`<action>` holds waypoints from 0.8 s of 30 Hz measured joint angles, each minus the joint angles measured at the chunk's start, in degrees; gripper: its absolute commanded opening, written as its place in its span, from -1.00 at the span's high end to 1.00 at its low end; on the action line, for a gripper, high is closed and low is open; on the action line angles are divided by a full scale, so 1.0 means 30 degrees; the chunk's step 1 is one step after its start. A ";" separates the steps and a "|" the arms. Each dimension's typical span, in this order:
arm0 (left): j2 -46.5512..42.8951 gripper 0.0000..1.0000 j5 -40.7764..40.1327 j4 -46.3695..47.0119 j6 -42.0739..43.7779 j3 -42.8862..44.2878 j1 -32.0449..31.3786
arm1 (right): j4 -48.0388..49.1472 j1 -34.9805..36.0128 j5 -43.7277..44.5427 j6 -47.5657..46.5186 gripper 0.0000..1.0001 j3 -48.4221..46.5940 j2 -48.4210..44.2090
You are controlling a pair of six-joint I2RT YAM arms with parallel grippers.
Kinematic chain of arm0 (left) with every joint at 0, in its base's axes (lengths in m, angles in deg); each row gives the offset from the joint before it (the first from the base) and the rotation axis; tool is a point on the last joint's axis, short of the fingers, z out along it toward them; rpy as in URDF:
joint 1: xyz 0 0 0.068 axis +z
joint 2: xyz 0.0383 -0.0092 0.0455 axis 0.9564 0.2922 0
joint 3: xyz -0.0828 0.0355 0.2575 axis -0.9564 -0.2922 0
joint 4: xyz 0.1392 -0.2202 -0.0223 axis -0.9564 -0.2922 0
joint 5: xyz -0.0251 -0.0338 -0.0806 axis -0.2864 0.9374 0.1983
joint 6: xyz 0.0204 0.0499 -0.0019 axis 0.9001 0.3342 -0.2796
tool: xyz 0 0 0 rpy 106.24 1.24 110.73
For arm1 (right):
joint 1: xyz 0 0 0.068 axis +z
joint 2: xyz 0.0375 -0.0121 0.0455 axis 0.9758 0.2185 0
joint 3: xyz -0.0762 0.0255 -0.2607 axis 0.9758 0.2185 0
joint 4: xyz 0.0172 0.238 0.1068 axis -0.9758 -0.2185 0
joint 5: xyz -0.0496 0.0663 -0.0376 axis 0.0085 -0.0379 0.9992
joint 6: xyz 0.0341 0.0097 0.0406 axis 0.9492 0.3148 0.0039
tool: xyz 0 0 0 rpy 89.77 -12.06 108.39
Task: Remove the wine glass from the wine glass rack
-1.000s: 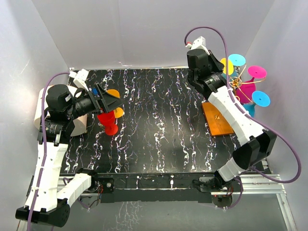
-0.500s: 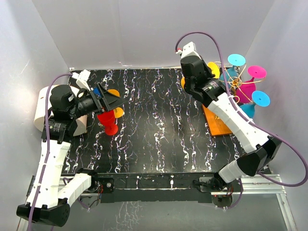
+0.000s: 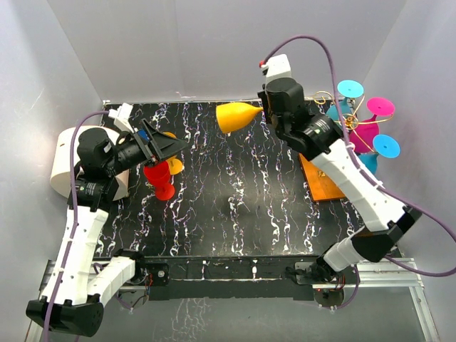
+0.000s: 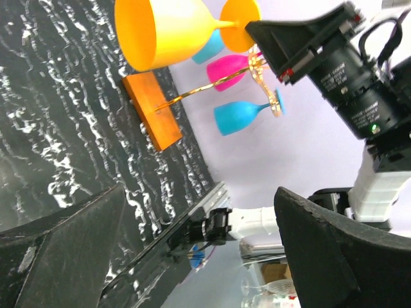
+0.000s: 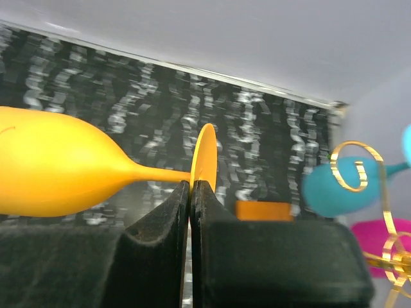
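My right gripper (image 3: 265, 114) (image 5: 191, 186) is shut on the foot disc of a yellow wine glass (image 3: 239, 116) (image 5: 58, 170). The glass lies level in the air, bowl pointing left, apart from the rack's hooks. The wine glass rack has an orange base plate (image 3: 322, 178) (image 5: 263, 210) and a gold wire top (image 3: 349, 121) (image 5: 359, 168). Teal (image 5: 334, 186), magenta (image 3: 367, 132) and blue (image 3: 385, 146) glasses still hang on it. My left gripper (image 3: 167, 146) (image 4: 199, 256) hovers open at the left with nothing between its fingers; its view shows the yellow glass (image 4: 167, 32) and the rack (image 4: 153, 109).
A red glass (image 3: 160, 182) and an orange glass (image 3: 173, 165) stand on the black marbled table (image 3: 235, 199) under my left gripper. A white roll (image 3: 68, 160) sits at the left edge. Grey walls close in at the back and on both sides.
My right arm has swung left, away from the rack, carrying the yellow glass off the hooks and out over the back of the table. The left arm has barely shifted.
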 measured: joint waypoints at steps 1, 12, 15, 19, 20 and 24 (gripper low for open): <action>-0.0044 -0.97 0.0015 0.0503 -0.0364 -0.0219 0.0000 | 0.0036 -0.0015 -0.0823 0.0787 1.00 0.0073 -0.0342; -0.2025 -0.89 -0.1537 0.3956 -0.3111 -0.1355 0.0000 | 0.3861 -0.0022 -1.0244 0.7227 1.00 0.4612 -0.5158; -0.1945 -0.64 -0.1355 0.4262 -0.3439 -0.1355 -0.0007 | 0.5537 -0.0015 -1.2203 0.8247 1.00 0.6222 -0.5931; -0.1472 -0.31 -0.1078 0.4124 -0.3614 -0.1355 -0.0007 | 0.7082 -0.0015 -1.3894 0.9333 1.00 0.7541 -0.6353; -0.1362 -0.24 -0.1027 0.4044 -0.3636 -0.1355 -0.0007 | 0.7410 -0.0015 -1.4163 0.9581 1.00 0.7752 -0.6397; -0.1282 0.04 -0.0969 0.3577 -0.3548 -0.1341 -0.0007 | 0.8196 -0.0015 -1.4863 1.0142 1.00 0.8182 -0.6426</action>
